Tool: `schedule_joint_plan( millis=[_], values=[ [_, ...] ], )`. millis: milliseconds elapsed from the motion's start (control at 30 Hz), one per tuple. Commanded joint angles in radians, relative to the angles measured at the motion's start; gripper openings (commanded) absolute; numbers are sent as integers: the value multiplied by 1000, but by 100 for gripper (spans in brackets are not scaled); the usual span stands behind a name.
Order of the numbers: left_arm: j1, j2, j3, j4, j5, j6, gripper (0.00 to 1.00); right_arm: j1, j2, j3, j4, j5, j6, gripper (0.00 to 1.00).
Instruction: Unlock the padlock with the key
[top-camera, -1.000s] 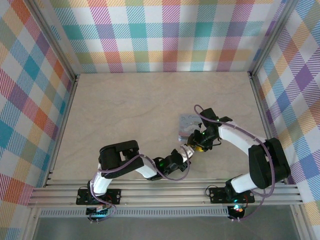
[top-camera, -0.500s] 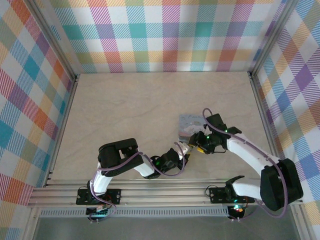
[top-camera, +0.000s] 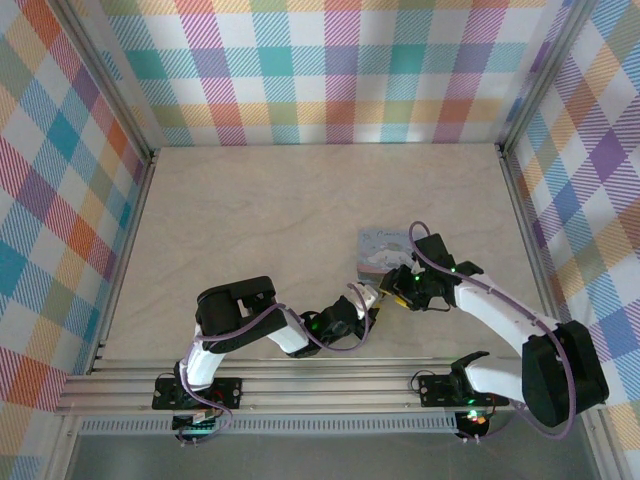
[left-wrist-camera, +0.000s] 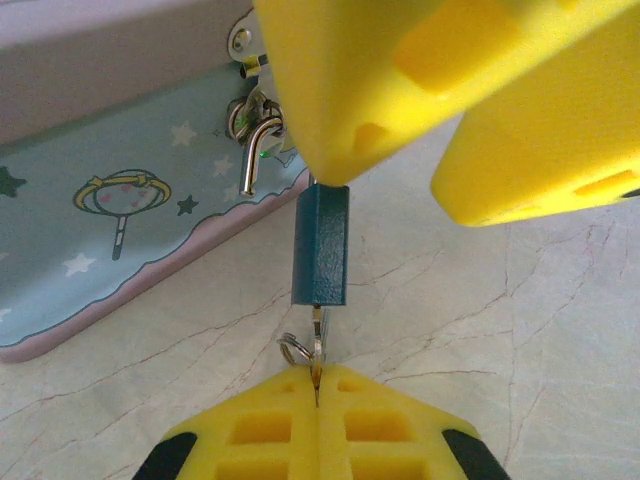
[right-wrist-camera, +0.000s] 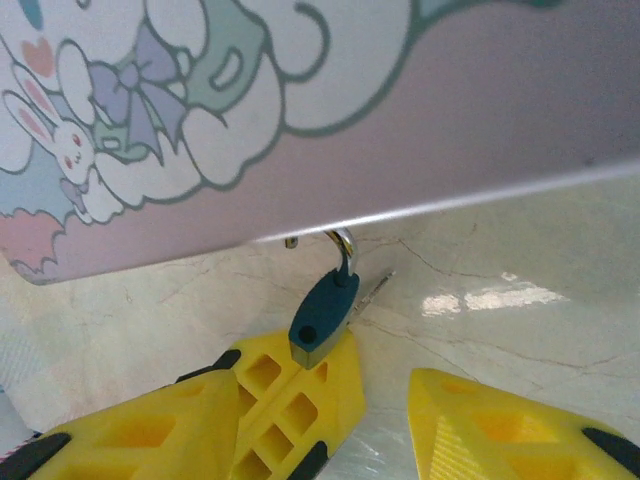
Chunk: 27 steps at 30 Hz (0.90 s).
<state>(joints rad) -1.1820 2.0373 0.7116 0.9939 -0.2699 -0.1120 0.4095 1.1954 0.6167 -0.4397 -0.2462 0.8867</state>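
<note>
Gripping the key (left-wrist-camera: 317, 330), apparently seated in the padlock (left-wrist-camera: 320, 245), the left claw (left-wrist-camera: 316, 388) faces the half-open right claw (right-wrist-camera: 382, 378).

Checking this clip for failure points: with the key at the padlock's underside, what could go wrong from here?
1. The right claw stands open, and the padlock only rests against one of its fingers. A turn could swing the whole lock on its shackle rather than work the cylinder.
2. The left claw pinches the key by its very end, so it may slip or bend under torque.
</note>
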Motion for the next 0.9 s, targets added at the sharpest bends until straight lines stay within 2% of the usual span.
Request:
schedule_joint_plan(
  millis=[0,267,400,633,867],
  values=[
    [10,-15,20,-27,5,5,0,9,36,15,23,19,9,48],
    [10,-25,32,-47,-2,9,0,20,99,28,27,25,-8,45],
    [10,-26,36,-55,2,15,0,20,101,26,17,46,-18,34],
    [9,-35,36,-61,6,18,0,20,133,32,15,47,-37,24],
    [9,-50,33,-64,4,27,0,20,145,34,22,42,-51,0]
  ],
)
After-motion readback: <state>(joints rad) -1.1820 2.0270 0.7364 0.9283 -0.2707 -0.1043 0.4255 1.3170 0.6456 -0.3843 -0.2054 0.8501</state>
